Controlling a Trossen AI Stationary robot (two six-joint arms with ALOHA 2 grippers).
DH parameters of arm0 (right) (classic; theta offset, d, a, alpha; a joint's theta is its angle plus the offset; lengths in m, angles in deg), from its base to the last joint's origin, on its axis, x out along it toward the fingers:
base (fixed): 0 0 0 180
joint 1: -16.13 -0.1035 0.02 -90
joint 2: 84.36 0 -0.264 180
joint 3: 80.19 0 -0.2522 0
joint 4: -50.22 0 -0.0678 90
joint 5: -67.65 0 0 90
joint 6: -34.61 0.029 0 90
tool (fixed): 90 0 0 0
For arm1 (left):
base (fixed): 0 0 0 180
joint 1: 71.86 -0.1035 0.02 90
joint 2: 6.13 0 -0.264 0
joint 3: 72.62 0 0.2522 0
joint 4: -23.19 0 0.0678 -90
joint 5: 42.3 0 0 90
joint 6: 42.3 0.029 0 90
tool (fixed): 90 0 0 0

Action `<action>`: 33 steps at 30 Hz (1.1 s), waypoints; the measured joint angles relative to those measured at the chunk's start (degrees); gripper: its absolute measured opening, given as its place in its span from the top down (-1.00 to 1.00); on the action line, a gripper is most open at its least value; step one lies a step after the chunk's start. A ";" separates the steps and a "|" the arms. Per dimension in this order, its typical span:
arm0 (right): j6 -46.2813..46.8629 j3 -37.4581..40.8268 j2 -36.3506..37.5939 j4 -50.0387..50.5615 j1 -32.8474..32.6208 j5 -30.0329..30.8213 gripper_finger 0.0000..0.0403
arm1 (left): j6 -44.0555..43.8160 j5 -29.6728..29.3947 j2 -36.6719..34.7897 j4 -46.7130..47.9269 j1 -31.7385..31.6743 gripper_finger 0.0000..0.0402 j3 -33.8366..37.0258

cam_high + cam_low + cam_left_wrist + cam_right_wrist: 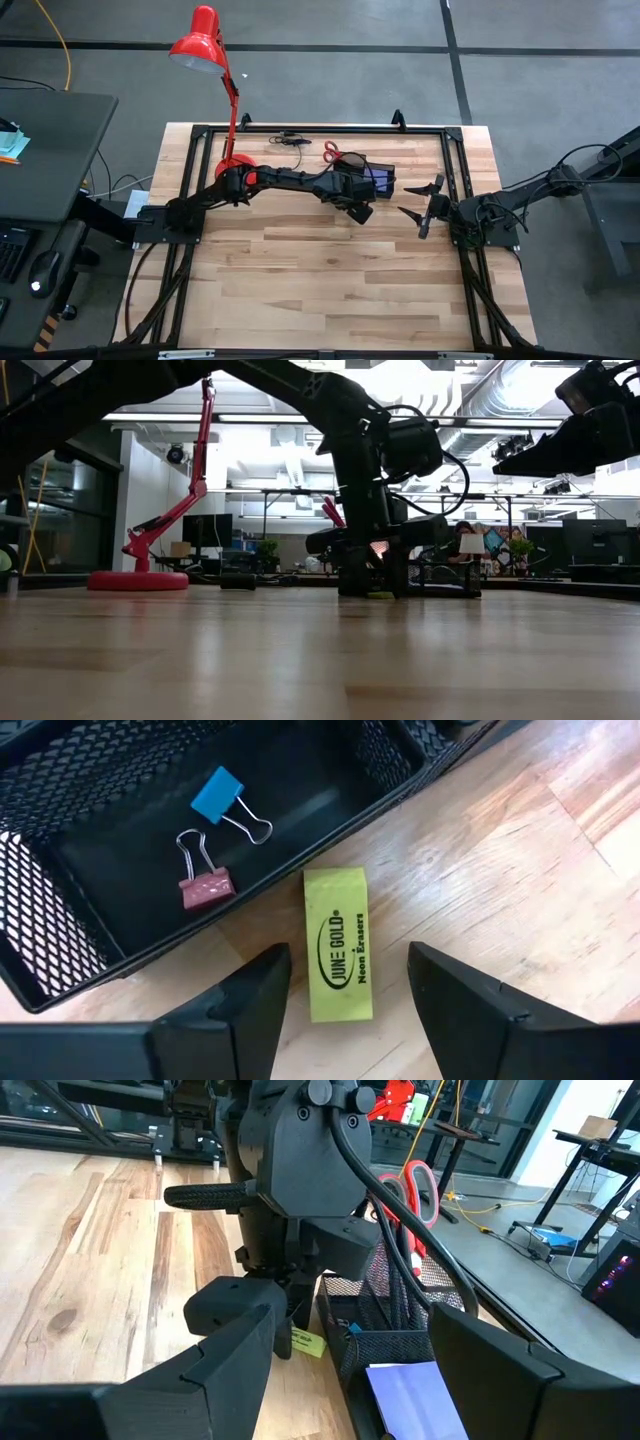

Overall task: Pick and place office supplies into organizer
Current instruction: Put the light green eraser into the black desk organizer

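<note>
Eraser (338, 942) flat on the table (330, 290), yellow-green, just outside the organizer's (90, 970) mesh wall, toward the far edge near the middle. Left gripper (350, 990) low over it, fingers apart, one on each side of the eraser, not yet touching. Step in hand judged as the approach to pick up the eraser; nothing held.

Inside the shallow compartment: blue clip (218, 794) and red clip (205, 888), already placed. Scissors (415, 1190) and pens (400, 1285) upright in the taller section; purple pad (415, 1395) in another compartment.

Right gripper (425, 200) waiting near the right edge, fingers apart, empty.

Next move calls for lowering, closing on the eraser's long sides, lifting clear of the mesh wall, then release over the compartment.
</note>
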 joint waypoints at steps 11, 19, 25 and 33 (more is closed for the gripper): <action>0.00 0.00 0.00 0.00 0.02 0.00 -0.29 | -0.17 -3.87 0.02 -0.39 1.11 0.01 0.11; 0.00 0.00 0.00 0.02 0.01 0.00 -0.29 | -0.17 -4.31 0.02 -0.34 1.10 0.02 0.11; 0.00 0.00 0.00 0.01 0.00 0.00 -0.29 | -0.13 -4.28 0.01 -0.32 1.09 0.13 0.11; 0.00 0.00 0.00 0.02 0.00 0.00 -0.29 | 0.02 -4.27 0.02 -0.28 1.09 0.58 0.11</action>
